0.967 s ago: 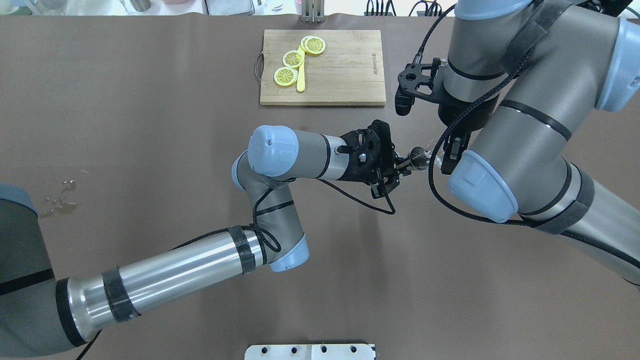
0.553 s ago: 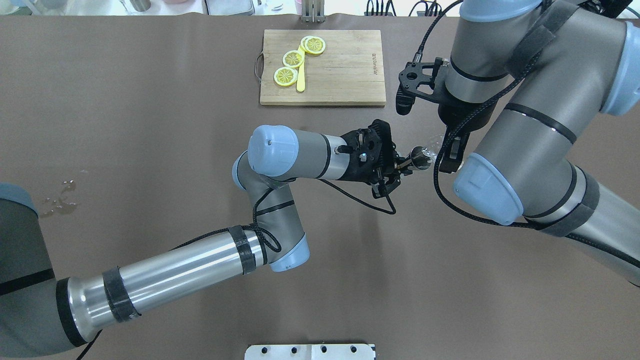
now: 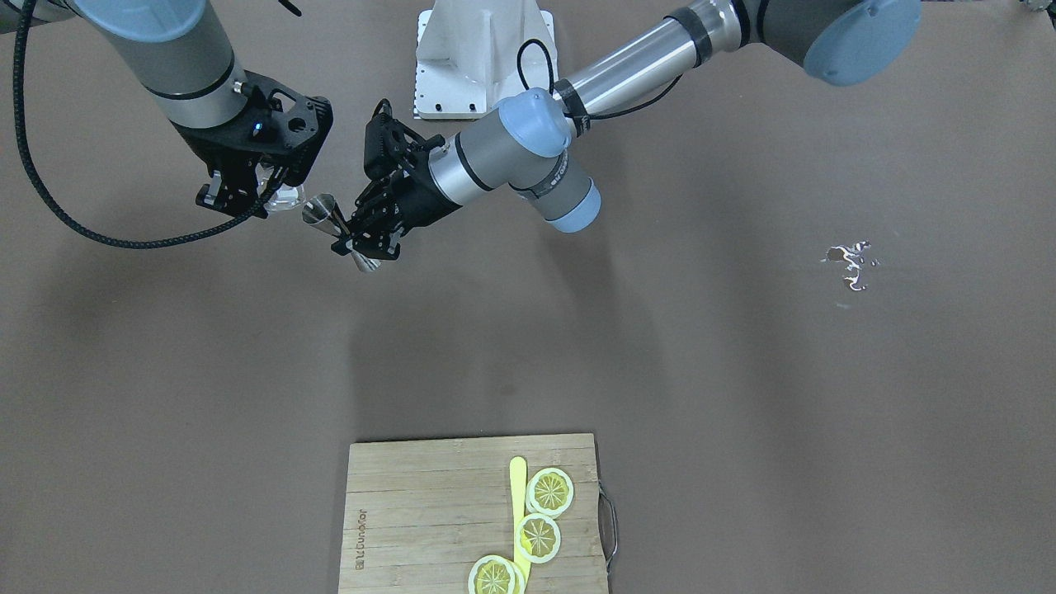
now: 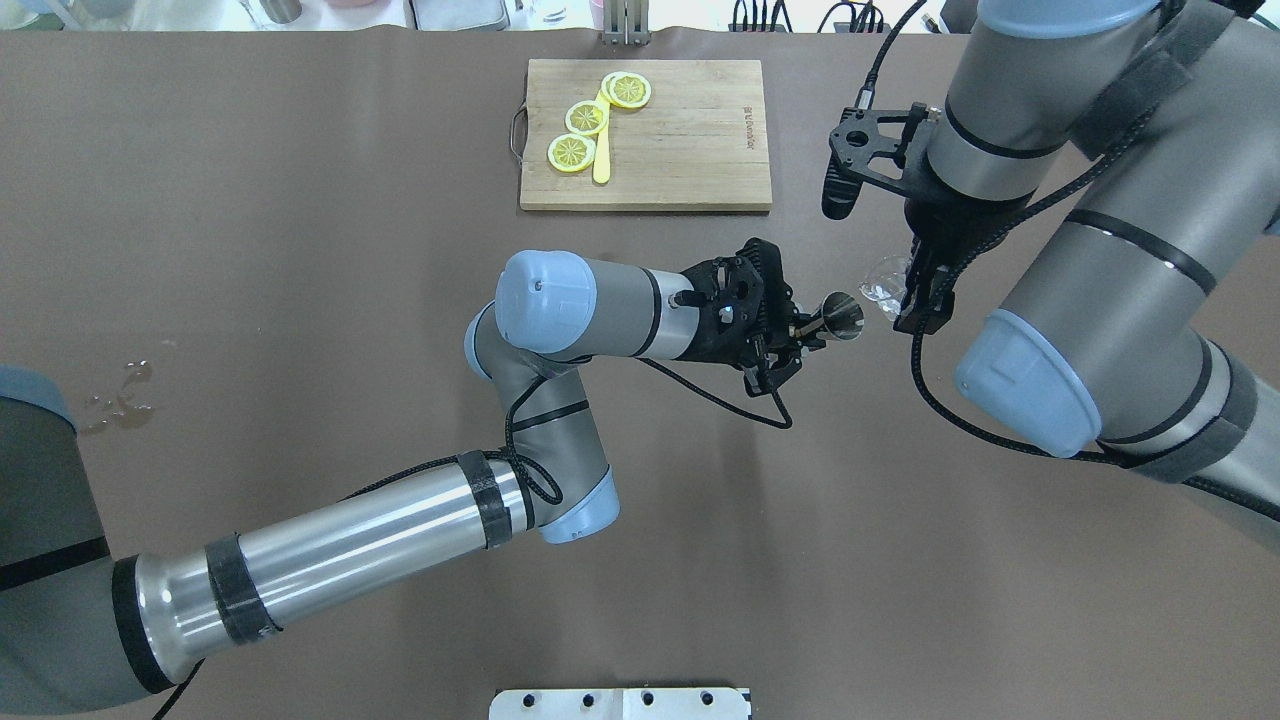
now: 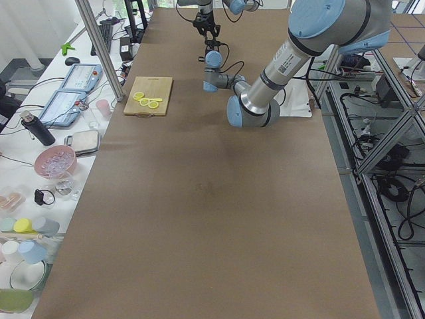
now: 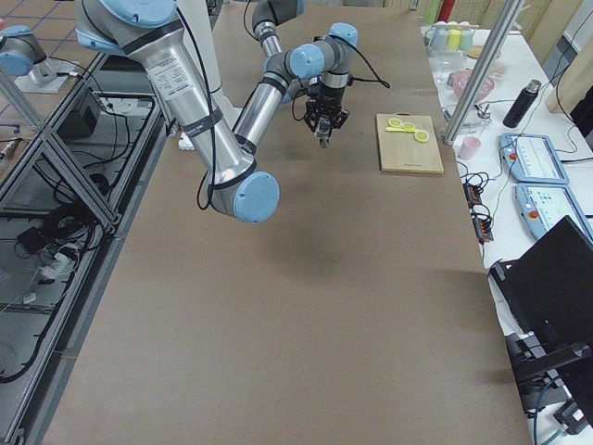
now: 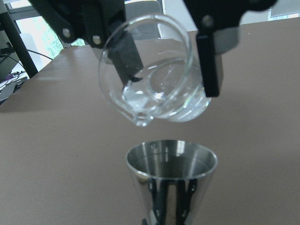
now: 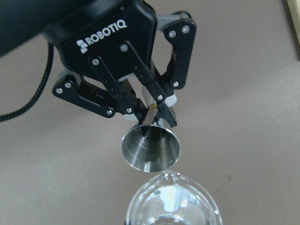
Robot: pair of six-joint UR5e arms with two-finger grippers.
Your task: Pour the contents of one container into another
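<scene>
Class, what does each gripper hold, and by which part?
Left gripper: double-ended steel jigger, pinched at its narrow waist. Right gripper: small clear glass beaker, clamped across its side walls.

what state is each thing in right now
glass beaker, tilted, spout over the jigger, some clear liquid inside, no stream visible
jigger, held at its waist, mouth just below the spout
right fingers, shut on glass beaker
left fingers, shut on jigger
lemon slices, lying flat on the cutting board
puddle, spilled on the table
</scene>
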